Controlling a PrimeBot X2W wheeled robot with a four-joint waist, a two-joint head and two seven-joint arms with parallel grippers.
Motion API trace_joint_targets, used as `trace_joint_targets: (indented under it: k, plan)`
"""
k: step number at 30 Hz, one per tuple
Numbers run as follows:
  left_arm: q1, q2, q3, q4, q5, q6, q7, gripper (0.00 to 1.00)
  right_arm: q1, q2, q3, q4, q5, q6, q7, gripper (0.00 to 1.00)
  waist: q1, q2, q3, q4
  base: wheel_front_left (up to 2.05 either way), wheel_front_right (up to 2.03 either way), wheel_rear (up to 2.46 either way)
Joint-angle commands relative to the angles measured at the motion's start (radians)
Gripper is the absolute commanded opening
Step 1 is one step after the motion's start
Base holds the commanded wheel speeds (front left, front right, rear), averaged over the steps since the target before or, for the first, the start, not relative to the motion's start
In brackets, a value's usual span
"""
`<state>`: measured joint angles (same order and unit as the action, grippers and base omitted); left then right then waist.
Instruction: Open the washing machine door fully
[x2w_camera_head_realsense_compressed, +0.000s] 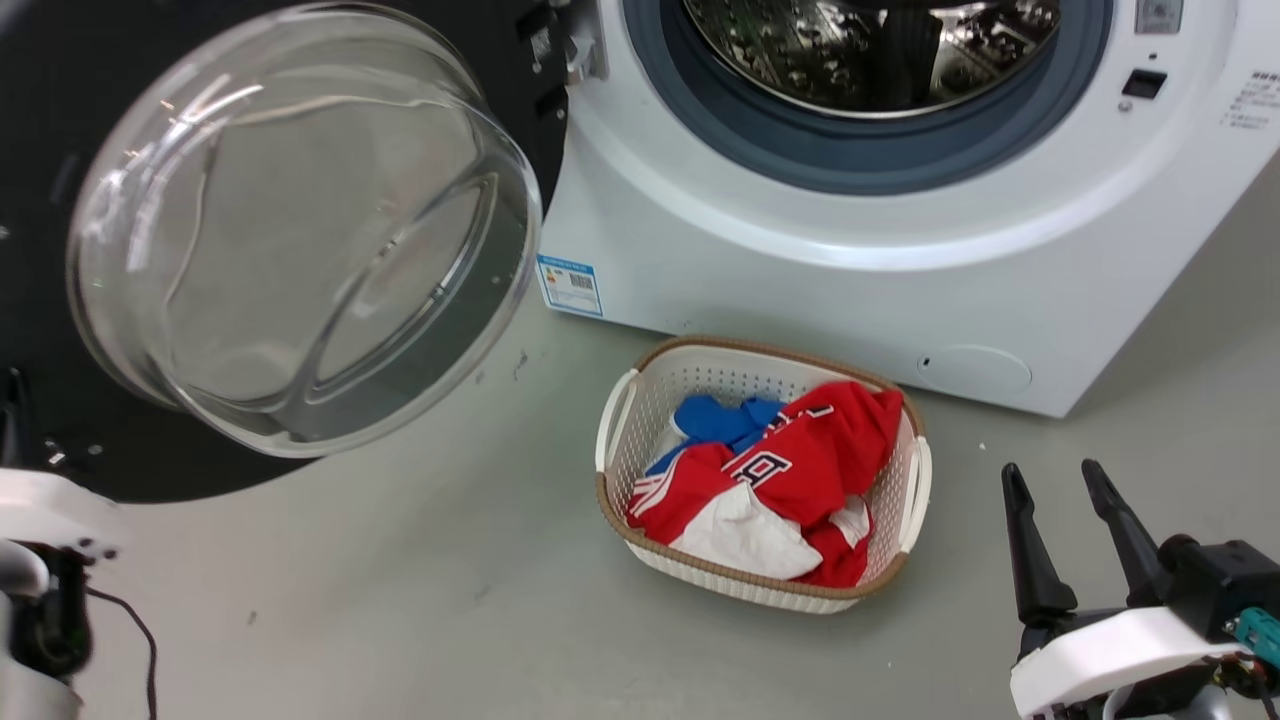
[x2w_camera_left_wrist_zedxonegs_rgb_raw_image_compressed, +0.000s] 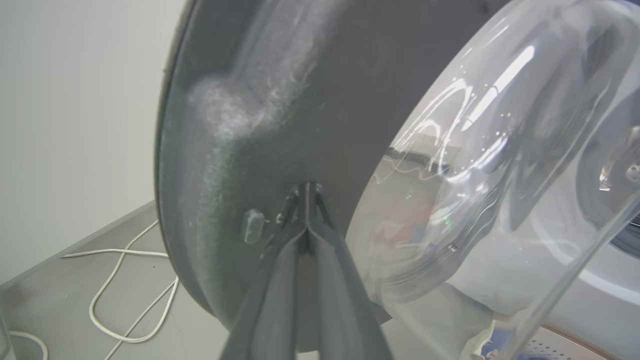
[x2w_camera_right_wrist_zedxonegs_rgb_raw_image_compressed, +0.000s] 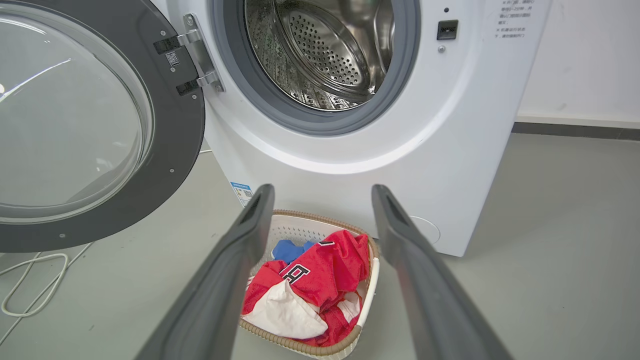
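Observation:
The washing machine door is a black disc with a bulging clear glass bowl. It stands swung out to the left of the white washing machine, held by its metal hinge. The steel drum lies exposed. In the left wrist view my left gripper is shut, its tips touching the door's dark inner face beside the bowl. My right gripper hangs open and empty at the lower right, well away from the door; its fingers frame the basket.
A white laundry basket with red, white and blue clothes sits on the grey floor in front of the machine. A white cable lies on the floor behind the door, close to a pale wall. Bare floor stretches right of the machine.

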<state>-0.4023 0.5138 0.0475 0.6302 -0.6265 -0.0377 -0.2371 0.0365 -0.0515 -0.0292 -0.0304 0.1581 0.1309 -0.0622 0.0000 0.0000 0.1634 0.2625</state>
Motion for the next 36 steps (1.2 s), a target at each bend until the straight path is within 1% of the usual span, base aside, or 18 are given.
trace_joint_targets:
  k: [1, 8, 13, 17, 22, 23, 25, 26, 27, 32, 36]
  plan:
    - [0.03, -0.013, 0.0, -0.019, 0.012, 0.011, -0.012, 0.0, 0.009, 0.002, -0.002, 0.007, 0.009, 0.0, -0.009, 1.0, 0.0, 0.0, -0.022, 0.009, 0.0, 0.0, 0.0]
    - [0.146, -0.065, -0.025, -0.173, 0.07, 0.064, -0.024, 0.0, 0.028, 0.002, -0.001, 0.032, 0.021, 0.0, -0.02, 1.0, 0.0, 0.0, -0.089, 0.034, 0.0, 0.0, 0.0]
    - [0.251, -0.088, -0.081, -0.313, 0.129, 0.096, -0.022, 0.0, 0.043, 0.002, 0.002, 0.048, 0.027, 0.0, -0.026, 1.0, 0.0, 0.0, -0.138, 0.043, 0.0, 0.0, 0.0]
    - [0.337, -0.108, -0.107, -0.428, 0.151, 0.133, -0.011, 0.0, 0.05, 0.002, 0.005, 0.052, 0.031, 0.0, -0.03, 1.0, 0.0, 0.0, -0.158, 0.033, 0.0, 0.0, 0.0]
    - [0.429, -0.134, -0.129, -0.557, 0.174, 0.18, 0.002, 0.0, 0.06, 0.002, 0.004, 0.055, 0.029, 0.0, -0.034, 1.0, 0.0, 0.0, -0.174, 0.004, 0.0, 0.0, 0.0]
    - [0.443, -0.142, -0.138, -0.58, 0.177, 0.188, 0.004, 0.11, 0.06, 0.002, 0.002, 0.054, 0.028, 0.0, -0.034, 1.0, 0.0, 0.0, -0.176, -0.002, 0.0, 0.0, 0.0]
    - [0.461, -0.153, -0.156, -0.615, 0.187, 0.199, 0.013, 0.45, 0.061, 0.002, -0.002, 0.053, 0.023, 0.0, -0.033, 1.0, 0.0, 0.0, -0.179, -0.015, 0.0, 0.0, 0.0]
    - [0.466, -0.158, -0.164, -0.629, 0.191, 0.203, 0.017, 0.84, 0.061, 0.002, -0.003, 0.053, 0.02, 0.0, -0.031, 1.0, 0.0, 0.0, -0.181, -0.023, 0.0, 0.0, 0.0]
    - [0.47, -0.161, -0.173, -0.638, 0.195, 0.205, 0.022, 1.0, 0.059, 0.002, -0.003, 0.052, 0.016, 0.0, -0.029, 1.0, 0.0, 0.0, -0.182, -0.031, 0.0, 0.0, 0.0]
    - [0.474, -0.169, -0.218, -0.666, 0.222, 0.212, 0.043, 1.0, 0.056, 0.002, -0.002, 0.043, 0.004, 0.0, -0.022, 1.0, 0.0, 0.0, -0.188, -0.092, 0.0, 0.0, 0.0]
    - [0.458, -0.169, -0.242, -0.664, 0.235, 0.209, 0.054, 1.0, 0.05, 0.002, 0.0, 0.034, -0.009, 0.0, -0.015, 1.0, 0.0, 0.0, -0.19, -0.162, 0.0, 0.0, 0.0]
